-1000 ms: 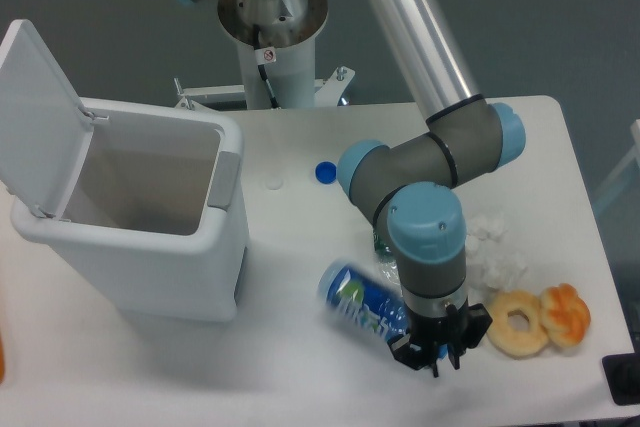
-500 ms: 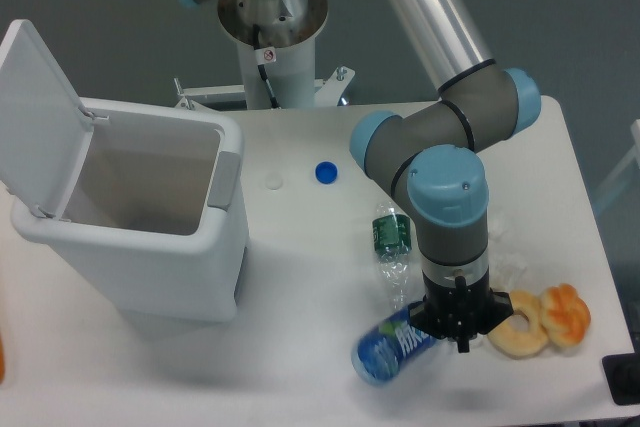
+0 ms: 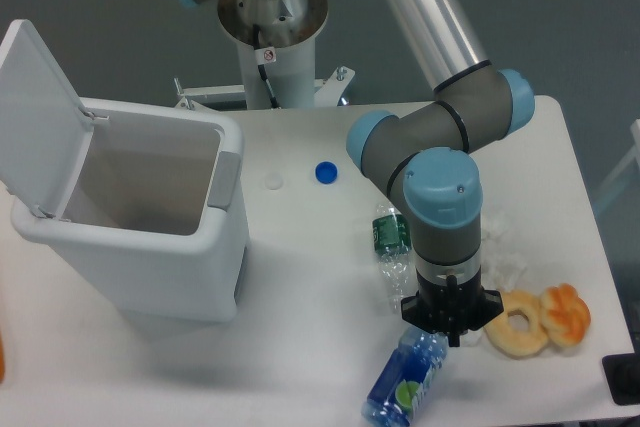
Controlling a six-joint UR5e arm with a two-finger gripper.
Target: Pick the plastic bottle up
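plastic bottle (image 3: pixel 407 386) swung round, under gripper (image 3: pixel 449 325)

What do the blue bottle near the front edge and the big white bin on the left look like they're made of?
The blue-labelled bottle looks like thin clear plastic under a glossy printed wrap: the body shows see-through above the label and shines. The white bin looks like smooth moulded plastic with a dull sheen, rounded corners and a hinged lid standing open, though painted metal can't be ruled out.

The plastic bottle (image 3: pixel 406 387) lies on the white worktop (image 3: pixel 300 347). The gripper (image 3: pixel 449 315) is above its upper end. An open bin (image 3: pixel 150 237) stands at left.
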